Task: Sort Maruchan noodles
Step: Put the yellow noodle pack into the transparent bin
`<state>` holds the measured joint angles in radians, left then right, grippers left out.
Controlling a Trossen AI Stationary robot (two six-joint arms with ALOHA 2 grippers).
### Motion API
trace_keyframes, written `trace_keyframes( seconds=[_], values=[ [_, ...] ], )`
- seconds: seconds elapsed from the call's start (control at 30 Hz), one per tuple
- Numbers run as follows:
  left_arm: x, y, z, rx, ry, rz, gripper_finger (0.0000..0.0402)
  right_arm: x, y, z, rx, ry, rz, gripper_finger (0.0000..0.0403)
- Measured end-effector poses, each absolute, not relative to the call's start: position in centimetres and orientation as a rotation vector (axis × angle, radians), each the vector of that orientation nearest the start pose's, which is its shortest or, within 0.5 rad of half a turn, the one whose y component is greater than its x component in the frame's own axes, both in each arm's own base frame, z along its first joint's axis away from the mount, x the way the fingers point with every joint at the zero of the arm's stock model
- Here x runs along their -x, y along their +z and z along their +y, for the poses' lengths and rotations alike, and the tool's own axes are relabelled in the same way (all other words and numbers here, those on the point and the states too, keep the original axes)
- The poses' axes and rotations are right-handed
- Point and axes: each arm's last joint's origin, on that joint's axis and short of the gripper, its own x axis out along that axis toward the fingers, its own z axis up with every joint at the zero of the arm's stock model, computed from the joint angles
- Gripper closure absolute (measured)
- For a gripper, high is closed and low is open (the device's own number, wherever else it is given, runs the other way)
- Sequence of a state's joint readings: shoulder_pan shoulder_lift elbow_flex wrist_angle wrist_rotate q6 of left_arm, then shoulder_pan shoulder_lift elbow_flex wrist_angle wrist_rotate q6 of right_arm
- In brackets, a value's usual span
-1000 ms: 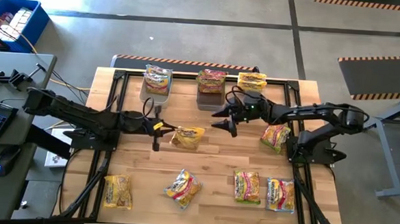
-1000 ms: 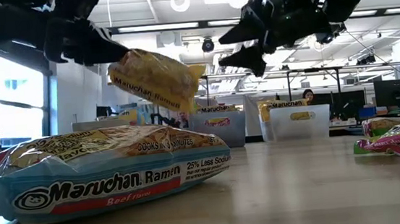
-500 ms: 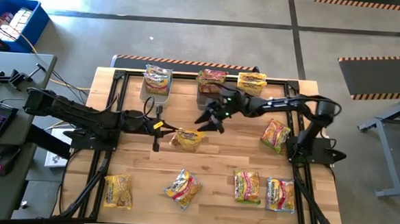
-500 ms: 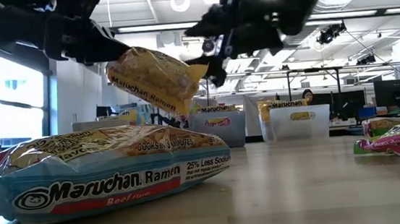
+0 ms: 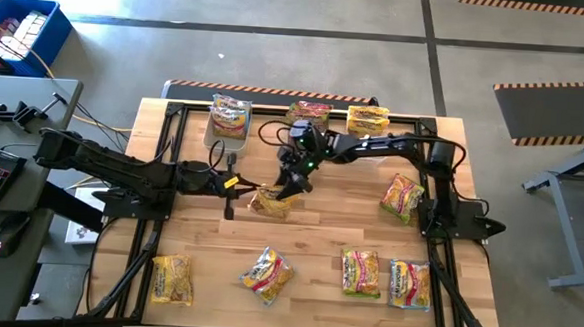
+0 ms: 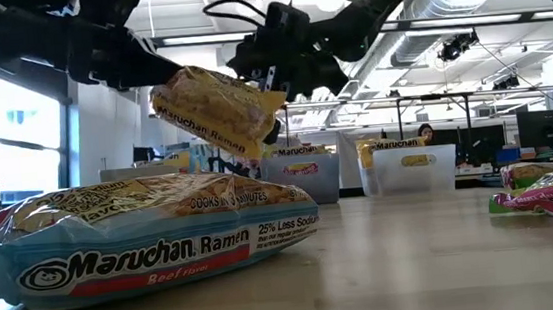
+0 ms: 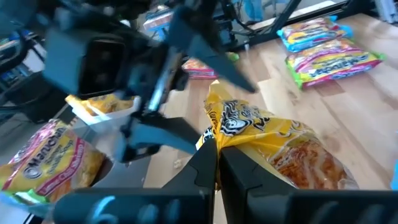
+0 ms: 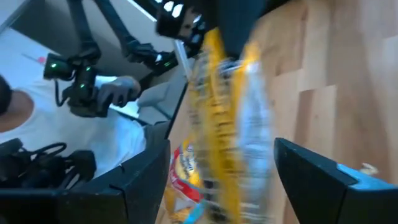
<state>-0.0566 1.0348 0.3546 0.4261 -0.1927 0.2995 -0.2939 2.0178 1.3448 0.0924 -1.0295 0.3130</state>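
Noodles are mid-handover: one yellow packet (image 5: pixel 273 199) hangs above the middle of the table (image 5: pixel 318 245), pinched by its edge in the shut left gripper (image 5: pixel 239 187), which reaches in from nine o'clock in the high view. The right gripper (image 5: pixel 291 183) comes in from about two o'clock with its jaws spread wide on either side of the packet's far end; the right wrist view shows the packet (image 8: pixel 227 118) between the two dark fingers (image 8: pixel 311 171), not yet squeezed.

To do this step well, the right arm should probably close only once the packet sits deep between its fingers, not on the thin crinkled seam, since the wrapper looks slippery and may slide out of a shallow bite. The left gripper is best kept shut until the right one has a firm hold, then opened cleanly so the packet is not tugged both ways.

The other packets lie well apart: four along the six o'clock edge (image 5: pixel 268 273), one near three o'clock (image 5: pixel 402 198), and three in the tubs (image 5: pixel 211 134) at twelve o'clock. The carry route toward those tubs looks free of anything to snag on.
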Motion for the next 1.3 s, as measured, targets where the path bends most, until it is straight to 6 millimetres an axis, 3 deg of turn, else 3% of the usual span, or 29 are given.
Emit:
trace_keyframes(
  seconds=[0.2, 0.4, 0.83, 1.03, 1.3],
  values=[
    [-20.6, 19.9, -0.5, -0.310, 0.149, 0.279, 0.0401, -42.4, 19.1, -9.1, -0.657, 0.675, 0.590, 0.0126],
    [-20.6, 19.9, -0.4, -0.281, 0.160, 0.276, 0.0401, -42.7, 19.1, -8.5, -0.641, 0.601, 0.594, 0.0135],
    [-20.6, 20.1, -0.3, -0.243, 0.219, 0.256, 0.0399, -43.0, 19.2, -7.3, -0.621, 0.604, 0.589, 0.0254],
    [-20.5, 20.4, -0.3, -0.229, 0.228, 0.230, 0.0364, -43.1, 19.4, -7.6, -0.635, 0.598, 0.576, 0.0303],
    [-19.5, 21.6, -0.2, -0.241, 0.254, 0.197, 0.0301, -42.6, 20.5, -8.5, -0.629, 0.582, 0.550, 0.0310]
  ],
)
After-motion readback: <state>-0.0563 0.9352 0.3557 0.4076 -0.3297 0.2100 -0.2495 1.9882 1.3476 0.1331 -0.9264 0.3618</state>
